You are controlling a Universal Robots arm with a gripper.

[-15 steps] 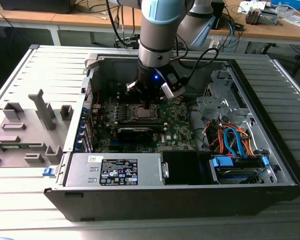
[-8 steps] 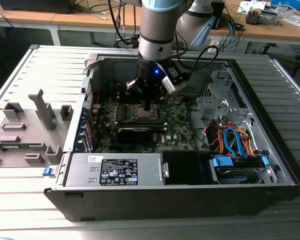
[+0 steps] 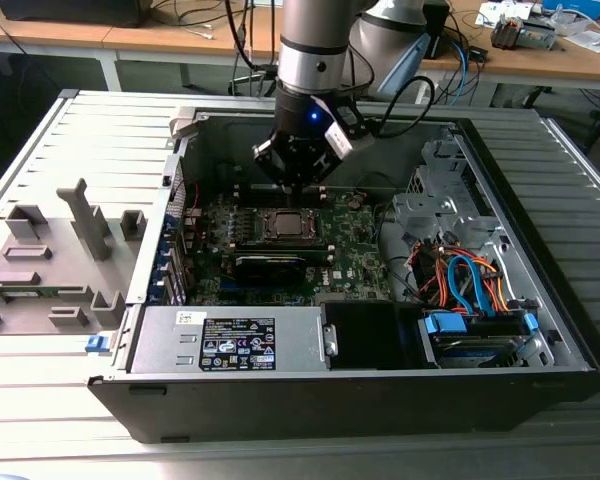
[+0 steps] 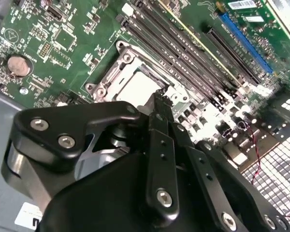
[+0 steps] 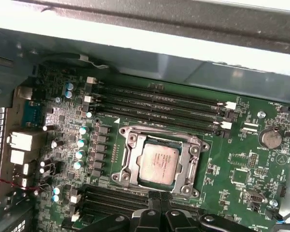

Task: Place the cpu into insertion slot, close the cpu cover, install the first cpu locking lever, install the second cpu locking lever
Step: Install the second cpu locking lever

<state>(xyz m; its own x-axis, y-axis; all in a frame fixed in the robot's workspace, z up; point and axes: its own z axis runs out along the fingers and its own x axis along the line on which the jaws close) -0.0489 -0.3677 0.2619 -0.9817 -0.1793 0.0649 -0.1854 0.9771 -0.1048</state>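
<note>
My gripper (image 4: 157,104) hung just above the motherboard (image 5: 241,159) inside the open computer case (image 3: 540,330), its fingers drawn together with nothing between them, tips near the edge of the insertion slot (image 5: 128,145). The cpu (image 5: 158,162) already lay flat in that slot, its pale metal top showing through the cut-out of the cpu cover (image 5: 192,169), which sat down around it as a thin silver frame. I judged the chip light, stiff and rather slick on top, and fragile underneath where it met the pin field, so any contact belonged on its outer edges or as a gentle square press, never a sideways shove. The cover looked like thin springy sheet metal, best pushed on its rim. Whether either locking lever was latched I could not tell. Long memory slots (image 5: 159,104) ran just beside the socket.
</note>
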